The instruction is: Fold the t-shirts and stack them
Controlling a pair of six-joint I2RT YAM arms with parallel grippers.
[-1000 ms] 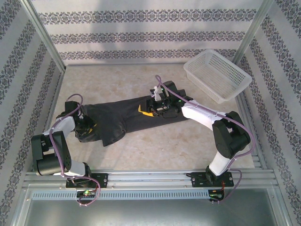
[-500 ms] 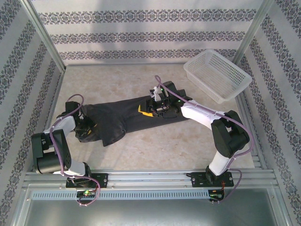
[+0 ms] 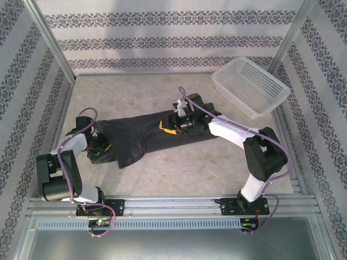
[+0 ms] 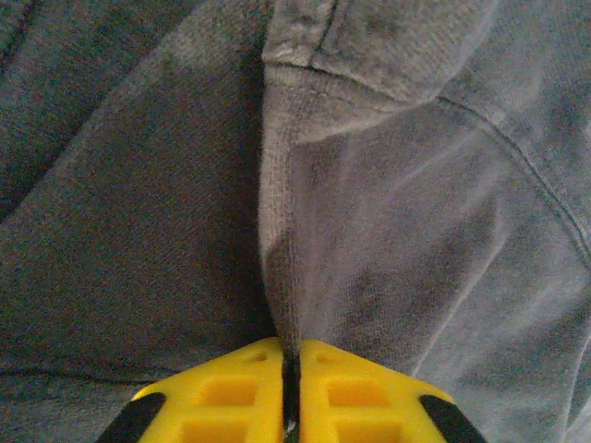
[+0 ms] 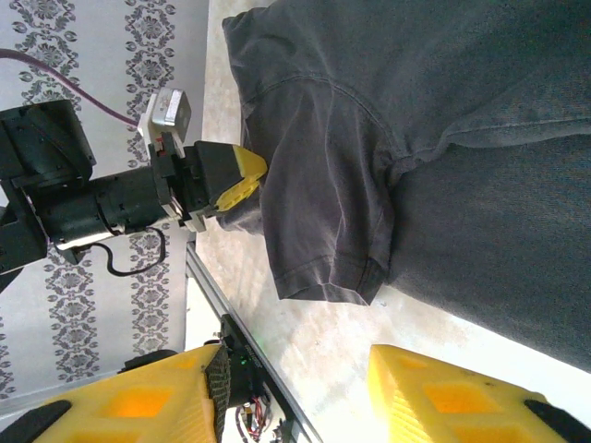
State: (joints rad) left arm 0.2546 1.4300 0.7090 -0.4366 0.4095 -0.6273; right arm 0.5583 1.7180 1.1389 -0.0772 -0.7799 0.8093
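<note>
**One dark shirt laid out between the arms: left clamped on it, right partly open**

So the dark charcoal t-shirt (image 3: 143, 132) lies mostly flat on the table (image 3: 179, 168). It runs as a long strip from the near-left up toward the middle, with one arm at each end. Its left end is bunched up right at the left gripper (image 3: 102, 145), and its right end sits under the right gripper (image 3: 168, 128).

In the left wrist view, the left gripper (image 4: 291, 392) has its yellow fingers (image 4: 231, 406) squeezed together. A raised ridge of the grey cloth (image 4: 369, 231) is caught in the thin slit between them, so it's clamped on a fold of the shirt, with a hem seam just beyond.

The right gripper (image 5: 295, 397) is partly open, and its yellow fingers (image 5: 138, 406) have nothing between them except bare table. It isn't holding anything. It isn't touching the cloth.

The right wrist view looks along the shirt (image 5: 443, 138). One short sleeve (image 5: 323, 231) lies flat out to the side, and the left gripper (image 5: 231, 175) sits at the shirt's far edge.

A white mesh basket (image 3: 250, 86) sits in the far-right corner, well apart from the shirt.
</note>
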